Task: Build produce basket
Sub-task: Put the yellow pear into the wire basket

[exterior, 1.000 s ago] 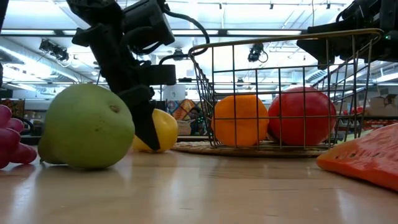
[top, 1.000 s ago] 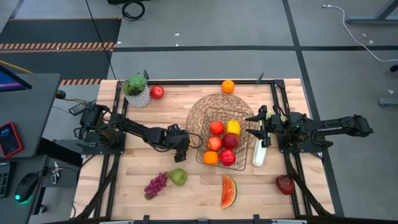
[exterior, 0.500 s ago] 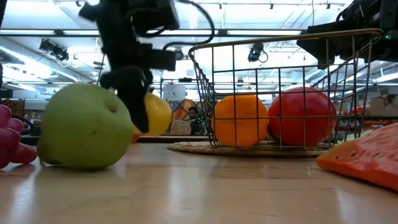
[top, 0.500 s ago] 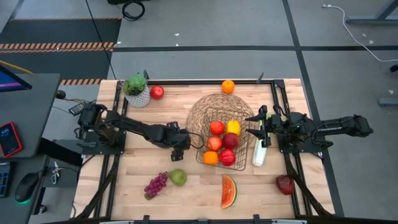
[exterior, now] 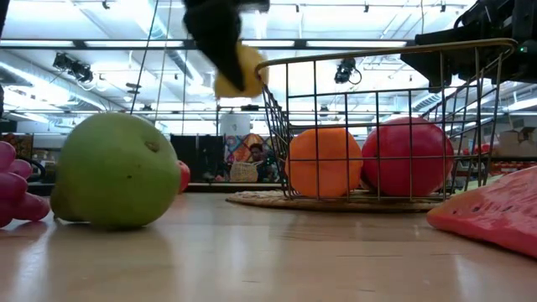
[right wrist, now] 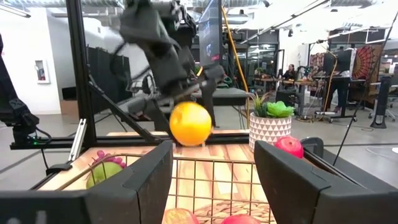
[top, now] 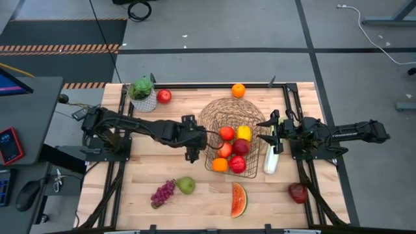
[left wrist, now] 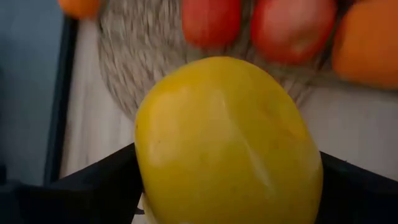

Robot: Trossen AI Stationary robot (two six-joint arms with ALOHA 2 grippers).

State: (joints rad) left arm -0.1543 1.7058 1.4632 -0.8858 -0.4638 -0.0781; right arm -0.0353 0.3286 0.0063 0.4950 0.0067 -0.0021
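A wooden tabletop (top: pixel 156 175) seen from above, with two dark robot arms reaching in from either side toward a rectangular wire-mesh basket (top: pixel 263 166) that sits near the middle on a woven mat (top: pixel 214 114). The left hand (top: pixel 193 153) hangs just beside the basket's left rim, raised off the tabletop, its fingers clamped on a yellow fruit (left wrist: pixel 227 140); in the low view that fruit (exterior: pixel 239 74) hangs level with the top of the basket's rim (exterior: pixel 386 48). The right hand (top: pixel 268 132) is at the basket's right edge with its fingers part open, next to a long pale-green celery stalk (top: pixel 271 159) lying against the basket's right side. Inside the basket lie red apples (top: pixel 227 134), a yellow piece (top: pixel 244 133) and an orange (top: pixel 220 165). In front of the basket on the tabletop are a green pear (top: pixel 186 185), purple grapes (top: pixel 162 193) just beside it, and a watermelon slice (top: pixel 238 199). A dark red apple (top: pixel 298 192) rests near the front right corner. At the back edge are another orange (top: pixel 238 90), a small red apple (top: pixel 164 96) and a leafy plant in a white pot (top: pixel 143 94).
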